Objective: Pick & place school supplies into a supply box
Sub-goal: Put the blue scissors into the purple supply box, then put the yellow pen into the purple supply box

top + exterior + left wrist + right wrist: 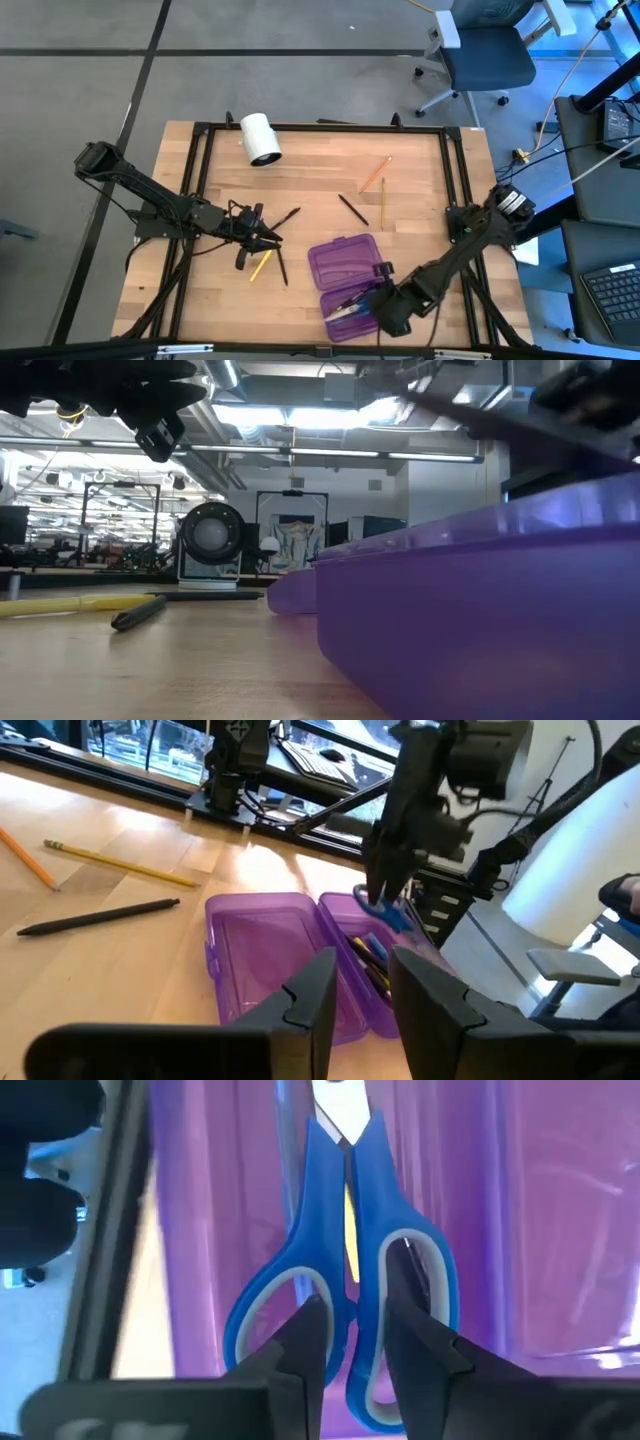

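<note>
The purple supply box [343, 258] lies open on the table's near right part, its two halves side by side. Its near half [372, 965] holds a few pens. My right gripper [378, 296] hovers over that half, shut on the blue-handled scissors [345, 1250]. My left gripper [256, 238] is open and holds nothing, hanging above a yellow pencil [260, 265] and black pens [283, 266] left of the box. Another black pen [352, 208], an orange pencil [375, 172] and a wood-tone pencil [382, 187] lie flat farther back. My right gripper holds the scissors by their handle end, with the inner bars of the two blue loops [352, 1315] pinched between its fingers. The fingers lie along the scissors, whose blades [340, 1115] point away over the box's near half. Whether the blades touch the box, I cannot tell.
A white cylinder roll [260, 138] lies near the table's far left corner. A black frame [320, 128] runs around the tabletop. Bare wood lies between the roll and the pens. An office chair [480, 55] stands beyond the far edge.
</note>
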You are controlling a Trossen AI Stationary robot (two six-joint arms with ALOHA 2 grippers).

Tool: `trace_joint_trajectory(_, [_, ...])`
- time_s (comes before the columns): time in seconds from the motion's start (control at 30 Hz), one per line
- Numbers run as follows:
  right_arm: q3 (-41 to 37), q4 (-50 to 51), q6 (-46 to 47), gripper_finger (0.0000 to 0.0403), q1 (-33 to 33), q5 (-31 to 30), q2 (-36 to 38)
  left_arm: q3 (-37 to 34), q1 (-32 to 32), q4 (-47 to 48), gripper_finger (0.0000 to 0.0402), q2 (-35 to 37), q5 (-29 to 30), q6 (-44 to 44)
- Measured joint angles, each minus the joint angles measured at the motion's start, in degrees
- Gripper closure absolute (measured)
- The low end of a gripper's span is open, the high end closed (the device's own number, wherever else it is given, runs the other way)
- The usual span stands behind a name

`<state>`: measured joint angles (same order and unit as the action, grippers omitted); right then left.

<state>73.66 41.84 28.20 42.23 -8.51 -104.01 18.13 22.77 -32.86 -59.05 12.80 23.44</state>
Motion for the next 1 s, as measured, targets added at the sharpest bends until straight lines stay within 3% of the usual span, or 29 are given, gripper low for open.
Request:
trace_joint_trajectory(0.27, [0.0,-1.7,0.1,0.0312,-1.2,3.9,-5.3,0.0,0.0,0.0,0.031,0.0,0.0,-0.1])
trace_joint_trajectory(0.5, [0.0,-1.8,0.0,0.0309,-1.2,3.8,-5.7,0.0,0.0,0.0,0.0285,0.0,1.2,-3.8])
trace_joint_trajectory(0.8, [0.0,1.6,3.5,0.021,-1.2,3.2,-4.5,0.0,0.0,-2.5,0.0244,0.0,2.7,-7.8])
trace_joint_trajectory(1.0, [0.0,7.1,7.5,0.0178,0.5,-3.2,1.5,2.3,0.0,-4.7,0.0238,0.0,2.6,-16.0])
